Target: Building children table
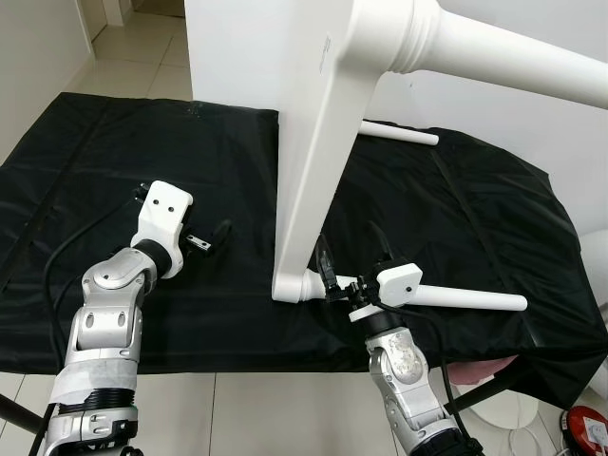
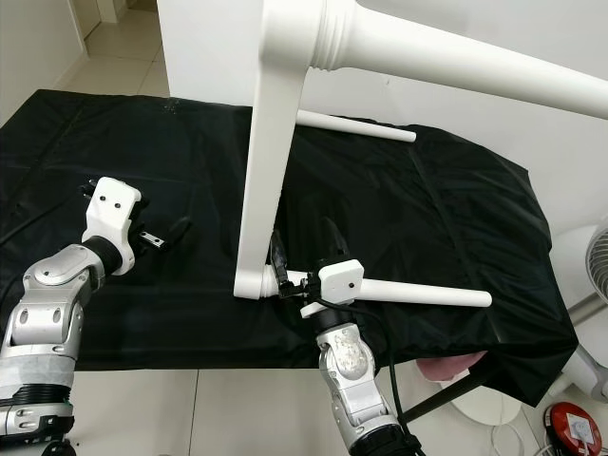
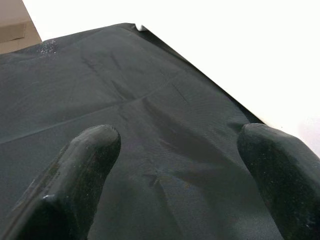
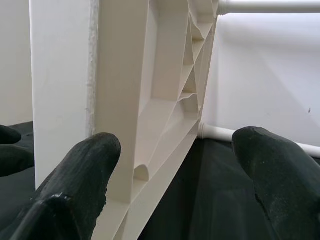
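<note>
The white children's table (image 1: pixel 313 142) stands on its edge on a black cloth (image 1: pixel 114 180), with its legs pointing right. The lowest leg (image 1: pixel 465 300) lies along the cloth, and another leg (image 1: pixel 513 59) juts out high up. My right gripper (image 1: pixel 350 249) is open at the table's bottom corner, where the lowest leg joins. In the right wrist view the ribbed underside (image 4: pixel 170 100) sits between its fingers (image 4: pixel 85 180). My left gripper (image 1: pixel 209 236) is open just above the cloth, to the left of the tabletop, with nothing between its fingers (image 3: pixel 75 180).
A third leg (image 1: pixel 399 134) rests on the cloth behind the table. Tiled floor (image 1: pixel 237 418) runs along the cloth's near edge. A red object (image 1: pixel 589 432) lies at the lower right, and a white fan (image 2: pixel 597 275) stands beside it.
</note>
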### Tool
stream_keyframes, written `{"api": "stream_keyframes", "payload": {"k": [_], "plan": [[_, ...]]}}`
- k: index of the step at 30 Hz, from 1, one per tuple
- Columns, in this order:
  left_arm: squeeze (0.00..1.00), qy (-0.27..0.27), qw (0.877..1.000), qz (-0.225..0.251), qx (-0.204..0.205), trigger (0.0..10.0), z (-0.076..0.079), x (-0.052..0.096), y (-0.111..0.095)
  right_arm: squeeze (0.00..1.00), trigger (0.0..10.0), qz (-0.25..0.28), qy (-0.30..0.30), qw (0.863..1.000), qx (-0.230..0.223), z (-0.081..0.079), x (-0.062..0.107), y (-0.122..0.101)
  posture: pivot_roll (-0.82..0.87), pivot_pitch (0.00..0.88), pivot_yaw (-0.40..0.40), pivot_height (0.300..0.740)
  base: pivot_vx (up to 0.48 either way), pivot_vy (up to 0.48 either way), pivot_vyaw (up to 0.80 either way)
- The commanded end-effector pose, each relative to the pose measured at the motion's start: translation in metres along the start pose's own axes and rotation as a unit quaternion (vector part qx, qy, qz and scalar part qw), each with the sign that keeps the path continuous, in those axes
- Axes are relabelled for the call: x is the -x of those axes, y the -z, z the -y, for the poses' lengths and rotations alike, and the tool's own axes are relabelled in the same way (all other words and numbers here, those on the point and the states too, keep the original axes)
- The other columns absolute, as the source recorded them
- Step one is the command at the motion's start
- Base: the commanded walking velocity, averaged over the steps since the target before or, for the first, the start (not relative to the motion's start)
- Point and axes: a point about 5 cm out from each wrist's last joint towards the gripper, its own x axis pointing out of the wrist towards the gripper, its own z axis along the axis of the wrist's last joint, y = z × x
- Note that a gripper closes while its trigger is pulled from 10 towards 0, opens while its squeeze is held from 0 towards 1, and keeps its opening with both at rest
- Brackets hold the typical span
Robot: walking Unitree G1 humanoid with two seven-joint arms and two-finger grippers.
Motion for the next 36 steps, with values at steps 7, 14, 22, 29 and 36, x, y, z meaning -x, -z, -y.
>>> {"api": "stream_keyframes", "payload": {"k": [7, 14, 22, 29, 36], "plan": [[0.0, -0.079, 0.997, -0.004, -0.002, 10.0, -0.007, 0.0, 0.003, 0.0, 10.0, 0.069, -0.024, 0.997, 0.034, 0.006, -0.03, -0.063, 0.06, 0.0, -0.131, 0.74, 0.0, 0.0, 0.0], [0.0, -0.08, 0.997, -0.004, -0.002, 10.0, -0.007, 0.001, 0.003, 0.0, 10.0, 0.047, 0.017, 0.998, 0.044, 0.024, -0.028, -0.059, 0.06, 0.0, -0.133, 0.74, 0.0, 0.0, 0.0], [0.0, -0.08, 0.997, -0.005, -0.003, 10.0, -0.007, 0.001, 0.003, 0.0, 10.0, 0.033, 0.053, 0.996, 0.062, 0.039, -0.027, -0.057, 0.06, 0.0, -0.132, 0.74, 0.0, 0.0, 0.0], [0.0, -0.078, 0.997, -0.004, 0.0, 10.0, -0.005, 0.0, 0.003, 0.0, 10.0, -0.028, 0.131, 0.986, 0.104, 0.06, -0.026, -0.044, 0.06, 0.0, -0.132, 0.74, 0.0, 0.0, 0.0], [0.0, -0.082, 0.997, -0.004, 0.005, 10.0, -0.004, 0.002, 0.004, 0.0, 10.0, -0.103, 0.186, 0.969, 0.124, 0.077, -0.024, -0.028, 0.07, 0.0, -0.137, 0.74, 0.0, 0.0, 0.0]]}}
